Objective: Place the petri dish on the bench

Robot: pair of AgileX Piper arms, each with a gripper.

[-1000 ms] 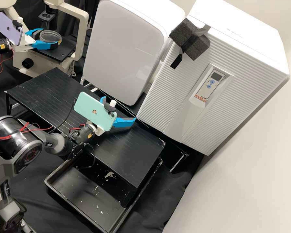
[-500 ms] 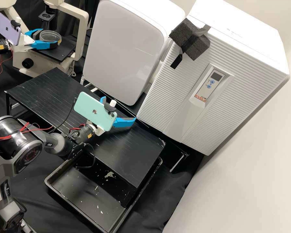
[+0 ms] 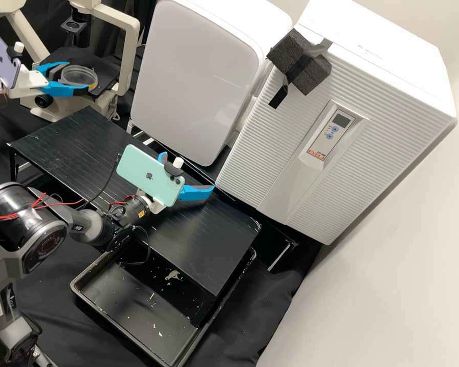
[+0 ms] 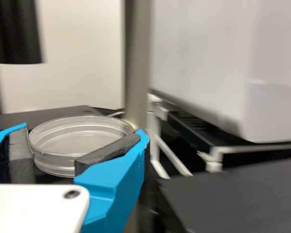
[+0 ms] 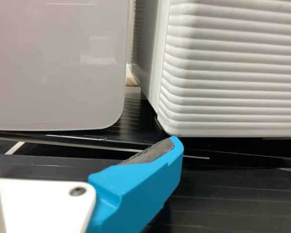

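Observation:
Held level, the clear round petri dish (image 3: 85,74) sits between the blue fingers of my left gripper (image 3: 75,79), in front of the microscope stage in the high view. In the left wrist view the dark pads of my left gripper (image 4: 83,133) press on both sides of the dish (image 4: 63,167). My right gripper (image 3: 187,172) hangs with widely parted fingers above the black bench (image 3: 204,244). Nothing lies between the tips of my right gripper (image 5: 83,137) in the right wrist view.
The microscope (image 3: 130,56) stands at the back left. Two white cabinets, one smooth (image 3: 199,76) and one ribbed (image 3: 270,148), line the bench's far side. A black tray (image 3: 132,311) with pale scraps lies below its near edge.
My left gripper has drawn the dish down in the high view, toward the bench, showing more of the microscope stage behind it. The right arm has kept still.

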